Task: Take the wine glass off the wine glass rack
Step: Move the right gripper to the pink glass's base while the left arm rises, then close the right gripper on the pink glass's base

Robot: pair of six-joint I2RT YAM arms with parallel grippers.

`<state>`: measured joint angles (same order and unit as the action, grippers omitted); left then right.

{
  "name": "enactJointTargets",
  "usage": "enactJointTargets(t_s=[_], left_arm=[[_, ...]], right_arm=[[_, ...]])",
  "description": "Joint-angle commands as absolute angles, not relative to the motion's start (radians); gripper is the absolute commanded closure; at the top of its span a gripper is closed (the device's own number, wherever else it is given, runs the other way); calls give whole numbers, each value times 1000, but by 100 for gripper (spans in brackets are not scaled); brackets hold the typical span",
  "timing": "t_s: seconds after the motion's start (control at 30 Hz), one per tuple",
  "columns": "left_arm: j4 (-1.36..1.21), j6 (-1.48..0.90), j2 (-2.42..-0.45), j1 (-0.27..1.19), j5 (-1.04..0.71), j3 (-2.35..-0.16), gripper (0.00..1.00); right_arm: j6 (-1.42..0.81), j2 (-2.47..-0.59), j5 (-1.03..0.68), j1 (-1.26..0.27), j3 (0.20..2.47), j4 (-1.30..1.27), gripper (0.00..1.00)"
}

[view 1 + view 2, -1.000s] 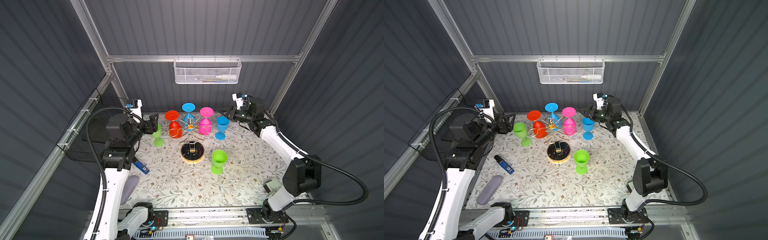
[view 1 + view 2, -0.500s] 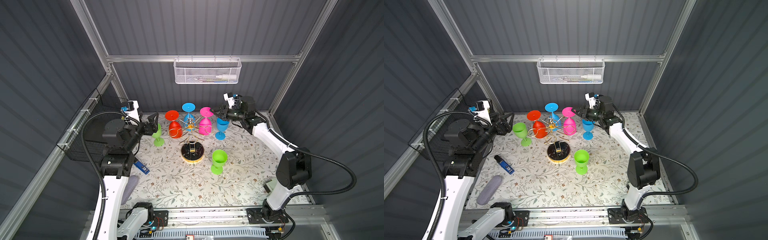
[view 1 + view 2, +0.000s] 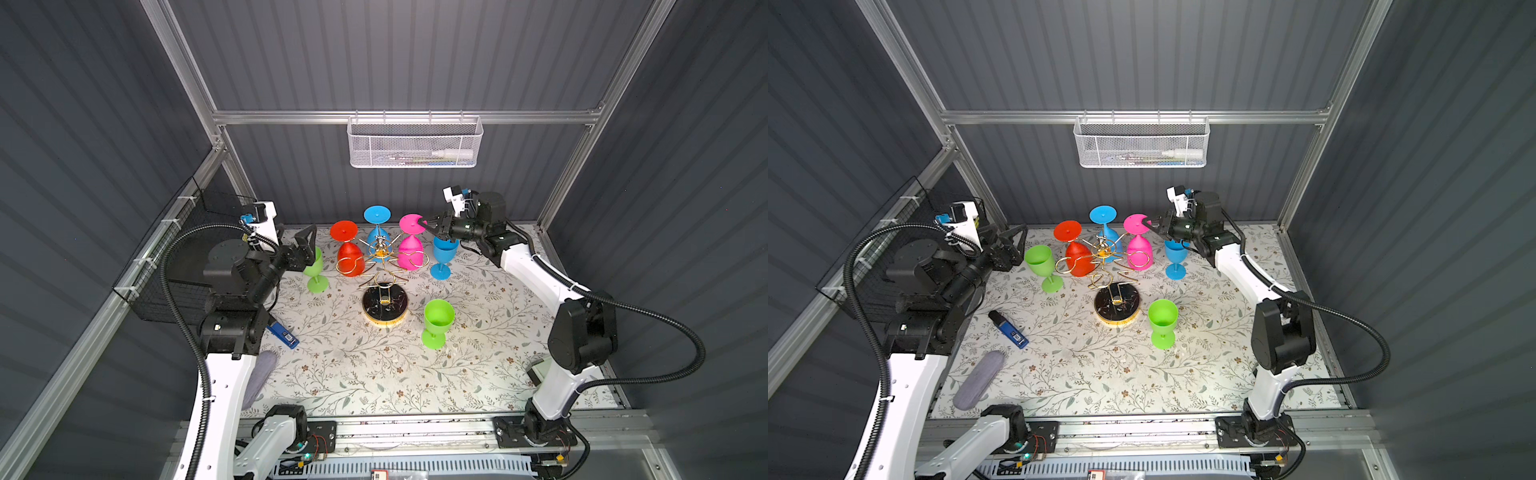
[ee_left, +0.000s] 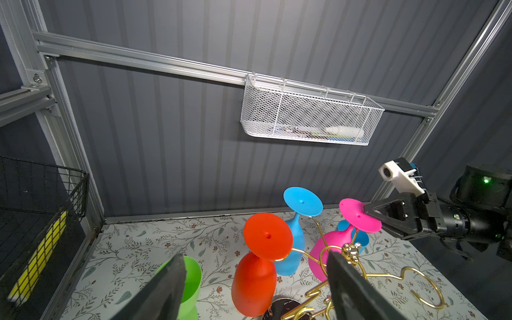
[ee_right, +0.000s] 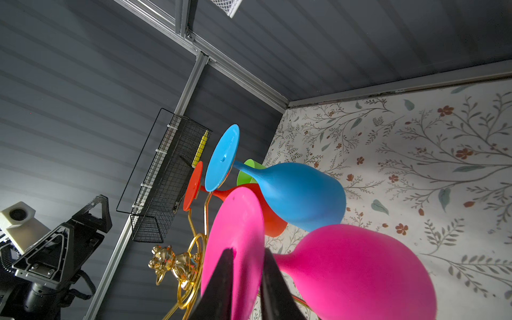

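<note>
The pink wine glass hangs upside down on the wine glass rack, bowl low and round foot uppermost, on the side of the rack nearest my right arm in both top views. My right jaws stand almost closed on the rim of that foot. In the right wrist view one dark fingertip lies across the near face of the pink disc and its partner rises behind the edge. More than the foot's thickness lies between them, so I read it as not yet a pinch on the glass. The rack stands near the middle of the tabletop on its round black base. A red wine glass and a blue wine glass hang inverted on it beside the pink one. Just beside the pink bowl, below my right wrist, a second blue glass stands upright on the tabletop. My left jaws are spread wide and hold nothing. Their fingertips point toward the rack, close to an upright green glass; whether they touch it I cannot tell. Another green glass stands upright just beside the base, on my right arm's side. Near my left arm lie a small blue device and a grey pouch.
</note>
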<state>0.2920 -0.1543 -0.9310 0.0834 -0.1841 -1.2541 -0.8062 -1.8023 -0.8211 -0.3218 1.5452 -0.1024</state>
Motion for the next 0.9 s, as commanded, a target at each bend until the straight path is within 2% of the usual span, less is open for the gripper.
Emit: enactJointTargets(t_s=[0.0,0.23,0.6,0.87], left_arm=[[303,-161,-920,77,-179,-1259,18],[308,-164,-915,77,-184,-1270,18],[308,-163,-899,78,-186,-1264,18],[308,-167,-894,77,-185,-1261,17]], right_arm=[[-824,-1797,-848,-325,1566,-135,82],[-851,-1789,-858,-325,1567,-154,92],[-903,-1775,-885,-325,1567,-193,100],[-933,-1763,-902,-327,1563,-224,100]])
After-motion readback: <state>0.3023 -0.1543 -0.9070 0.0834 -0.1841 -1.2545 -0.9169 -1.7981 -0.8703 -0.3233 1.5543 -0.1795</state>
